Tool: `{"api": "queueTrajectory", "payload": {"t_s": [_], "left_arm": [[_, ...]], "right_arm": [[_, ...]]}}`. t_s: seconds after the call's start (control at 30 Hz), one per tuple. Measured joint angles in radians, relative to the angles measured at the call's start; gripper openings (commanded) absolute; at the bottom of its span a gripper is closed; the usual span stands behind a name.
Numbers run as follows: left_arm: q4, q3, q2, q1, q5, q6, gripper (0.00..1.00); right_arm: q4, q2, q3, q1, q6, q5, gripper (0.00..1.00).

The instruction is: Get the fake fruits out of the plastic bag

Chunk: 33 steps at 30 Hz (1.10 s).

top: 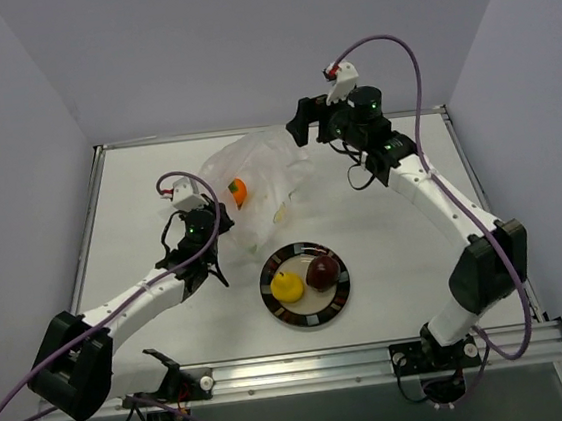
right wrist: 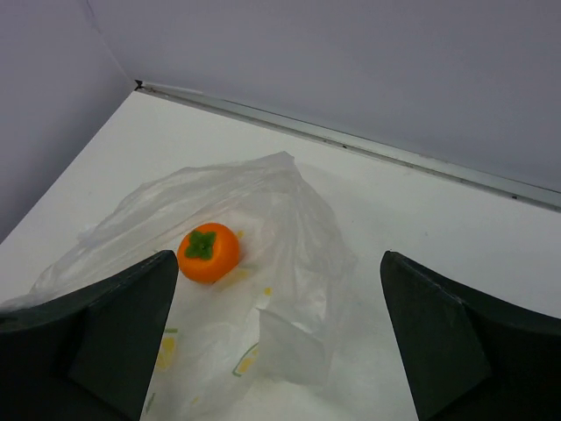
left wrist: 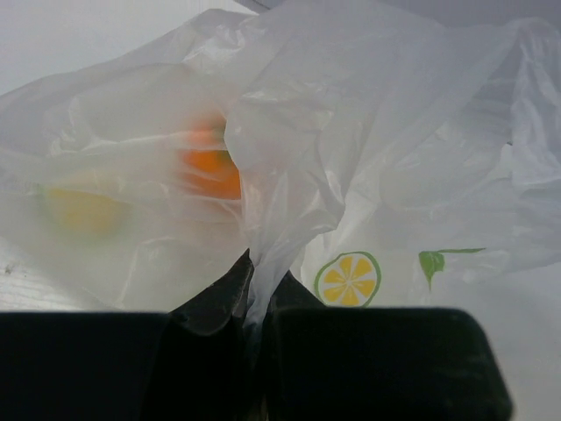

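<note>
The plastic bag [top: 262,172] lies crumpled at the back middle of the table. An orange fake fruit [top: 238,191] lies inside it, blurred behind the film in the left wrist view [left wrist: 210,167] and sharp in the right wrist view [right wrist: 209,252]. My left gripper [top: 224,219] is shut on a fold of the bag [left wrist: 263,263] at its near left edge. My right gripper [top: 305,128] hangs open above the bag's far right side [right wrist: 289,289], holding nothing. A yellow fruit [top: 287,286] and a dark red fruit [top: 321,273] sit on the plate [top: 307,318].
The black-rimmed plate stands in front of the bag, between the two arms. Printed lemon marks [left wrist: 349,279] show on the bag film. The table's metal rim and the back wall [right wrist: 351,145] run just behind the bag.
</note>
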Motion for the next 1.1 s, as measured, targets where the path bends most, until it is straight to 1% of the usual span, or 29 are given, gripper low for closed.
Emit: {"api": "queueTrajectory", "payload": {"t_s": [0.03, 0.07, 0.1, 0.13, 0.17, 0.2, 0.23, 0.3, 0.37, 0.4, 0.47, 0.5, 0.53, 0.57, 0.6, 0.73, 0.77, 0.87, 0.9, 0.97, 1.0, 1.07, 1.1], "left_arm": [[-0.015, 0.016, -0.008, 0.003, 0.004, -0.003, 0.02], [-0.029, 0.031, -0.016, 0.005, 0.006, -0.004, 0.02], [-0.041, 0.044, -0.024, 0.006, 0.008, -0.006, 0.02], [-0.051, 0.056, -0.031, 0.006, 0.01, -0.006, 0.02], [-0.063, 0.066, -0.037, 0.006, 0.014, -0.008, 0.02], [-0.073, 0.073, -0.041, 0.007, 0.016, -0.008, 0.02], [-0.083, 0.077, -0.047, 0.007, 0.018, -0.01, 0.03], [-0.107, 0.079, -0.056, 0.01, 0.025, -0.013, 0.11], [-0.136, 0.079, -0.064, 0.012, 0.031, -0.018, 0.16], [-0.152, 0.079, -0.07, 0.014, 0.032, -0.022, 0.23], [-0.188, 0.079, -0.085, 0.022, 0.036, -0.03, 0.32], [-0.203, 0.079, -0.092, 0.027, 0.037, -0.033, 0.41], [-0.216, 0.079, -0.1, 0.033, 0.039, -0.033, 0.45], [-0.228, 0.079, -0.106, 0.04, 0.042, -0.036, 0.5], [-0.24, 0.079, -0.113, 0.047, 0.047, -0.037, 0.61], [-0.306, 0.079, -0.149, 0.067, 0.079, -0.023, 0.8], [-0.328, 0.079, -0.166, 0.071, 0.09, -0.014, 0.82], [-0.411, 0.086, -0.237, 0.074, 0.097, 0.014, 0.81], [-0.439, 0.095, -0.266, 0.075, 0.091, 0.024, 0.8], [-0.462, 0.111, -0.304, 0.077, 0.064, 0.037, 0.79], [-0.47, 0.118, -0.317, 0.084, 0.05, 0.039, 0.79], [-0.478, 0.129, -0.321, 0.114, 0.035, 0.039, 0.79], [-0.477, 0.13, -0.312, 0.134, 0.037, 0.039, 0.8]], "right_arm": [[0.007, -0.035, -0.023, 0.005, -0.002, 0.0, 0.88], [0.015, -0.064, -0.045, 0.007, -0.006, 0.0, 0.83], [0.02, -0.09, -0.071, 0.011, -0.01, -0.001, 0.74], [0.022, -0.112, -0.098, 0.013, -0.014, -0.008, 0.48], [0.026, -0.13, -0.127, 0.018, -0.024, -0.016, 0.4], [0.035, -0.145, -0.157, 0.025, -0.027, -0.027, 0.35], [0.045, -0.155, -0.186, 0.036, -0.033, -0.037, 0.32], [0.06, -0.152, -0.224, 0.085, -0.05, -0.042, 0.31], [0.075, -0.122, -0.235, 0.165, -0.07, -0.032, 0.29], [0.088, -0.098, -0.235, 0.203, -0.073, -0.028, 0.29], [0.144, -0.032, -0.235, 0.273, -0.068, -0.024, 0.26], [0.167, 0.003, -0.235, 0.295, -0.059, -0.022, 0.25], [0.193, 0.039, -0.235, 0.31, -0.054, -0.016, 0.24], [0.214, 0.074, -0.235, 0.319, -0.044, -0.005, 0.24], [0.23, 0.111, -0.235, 0.325, -0.036, 0.009, 0.24], [0.293, 0.246, -0.232, 0.34, -0.016, 0.073, 0.25], [0.304, 0.282, -0.224, 0.341, -0.012, 0.087, 0.25], [0.318, 0.359, -0.185, 0.344, -0.009, 0.124, 0.32], [0.321, 0.38, -0.168, 0.344, -0.01, 0.134, 0.46], [0.332, 0.413, -0.135, 0.344, -0.014, 0.152, 0.62], [0.335, 0.428, -0.114, 0.344, -0.019, 0.156, 0.74], [0.338, 0.462, -0.059, 0.344, -0.031, 0.166, 0.84], [0.339, 0.48, -0.031, 0.344, -0.035, 0.171, 0.92]]}}
